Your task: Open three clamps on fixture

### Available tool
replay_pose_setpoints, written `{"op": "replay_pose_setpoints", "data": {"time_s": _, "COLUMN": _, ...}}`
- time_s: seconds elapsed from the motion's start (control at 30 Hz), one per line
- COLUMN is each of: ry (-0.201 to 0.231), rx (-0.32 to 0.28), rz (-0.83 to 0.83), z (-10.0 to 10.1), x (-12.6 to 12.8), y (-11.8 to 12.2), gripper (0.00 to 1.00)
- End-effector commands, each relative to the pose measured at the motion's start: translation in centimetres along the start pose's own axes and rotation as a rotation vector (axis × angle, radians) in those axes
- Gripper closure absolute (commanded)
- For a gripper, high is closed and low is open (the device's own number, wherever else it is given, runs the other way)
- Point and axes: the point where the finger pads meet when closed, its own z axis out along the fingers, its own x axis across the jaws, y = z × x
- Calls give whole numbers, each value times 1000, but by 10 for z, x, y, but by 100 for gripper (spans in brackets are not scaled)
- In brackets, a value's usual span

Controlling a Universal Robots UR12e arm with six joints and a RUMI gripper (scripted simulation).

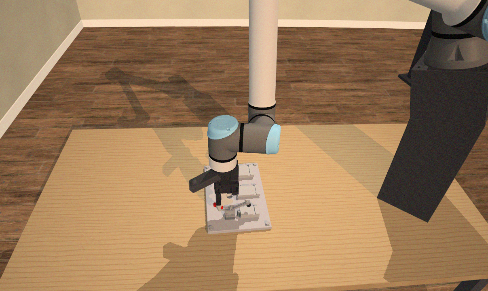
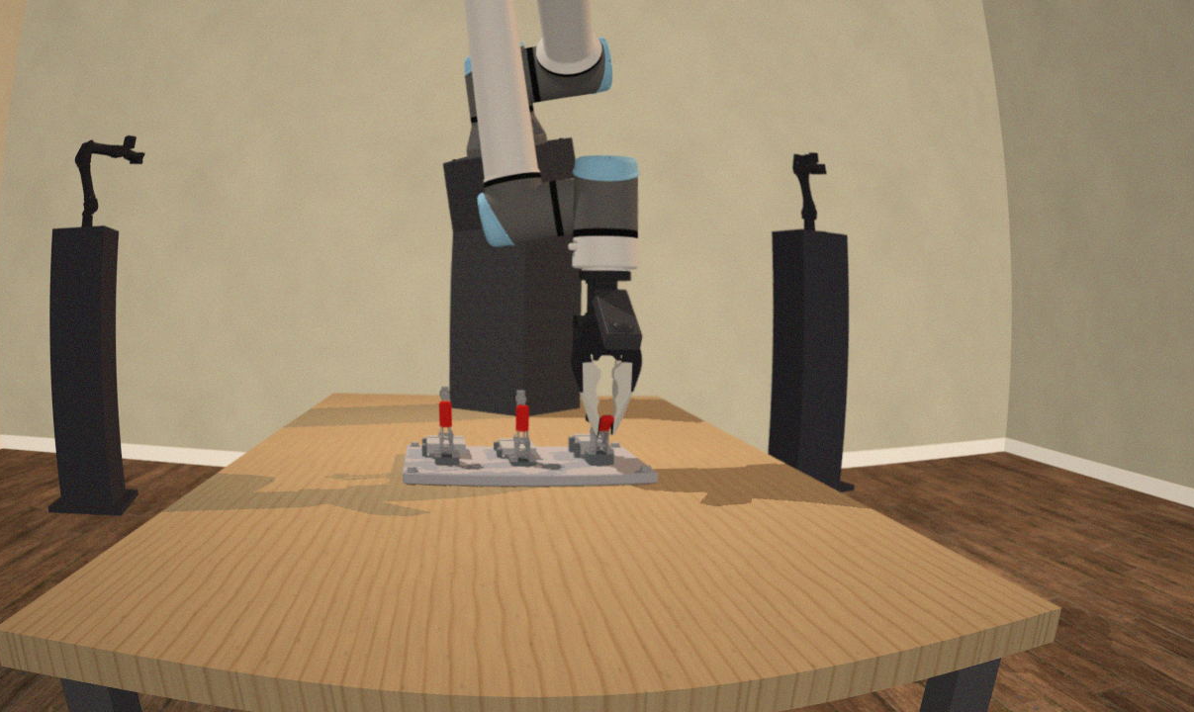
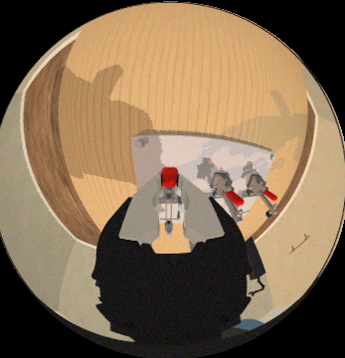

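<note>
A grey fixture plate (image 1: 260,221) (image 2: 459,476) (image 3: 147,164) lies mid-table and carries three toggle clamps with red handles. My gripper (image 1: 218,204) (image 2: 606,428) (image 3: 169,174) points straight down and is shut on the red handle (image 1: 221,207) (image 2: 605,422) (image 3: 169,176) of the clamp at the plate's near end in the top view. That handle sits low and tilted. The other two clamps' handles (image 2: 444,413) (image 2: 521,417) (image 3: 235,198) (image 3: 269,196) stand upright. Flat pale parts (image 1: 248,171) (image 1: 250,189) lie on the plate behind the gripper, which partly hides the other two clamps in the top view.
The plate rests on a wooden table (image 1: 111,199) (image 2: 511,567). The arm's black pedestal (image 1: 440,144) (image 2: 504,336) stands at the table's far side. Two black camera posts (image 2: 84,354) (image 2: 808,354) stand on the floor left and right of the table.
</note>
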Motion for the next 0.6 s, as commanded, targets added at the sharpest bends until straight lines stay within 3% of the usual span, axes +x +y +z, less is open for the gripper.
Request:
{"op": "replay_pose_setpoints", "data": {"time_s": 0.0, "ry": 0, "rx": 1, "rz": 0, "z": -2, "x": 0, "y": 1, "gripper": 100}}
{"op": "replay_pose_setpoints", "data": {"time_s": 0.57, "ry": 0, "rx": 1, "rz": 0, "z": -8, "x": 0, "y": 13, "gripper": 100}}
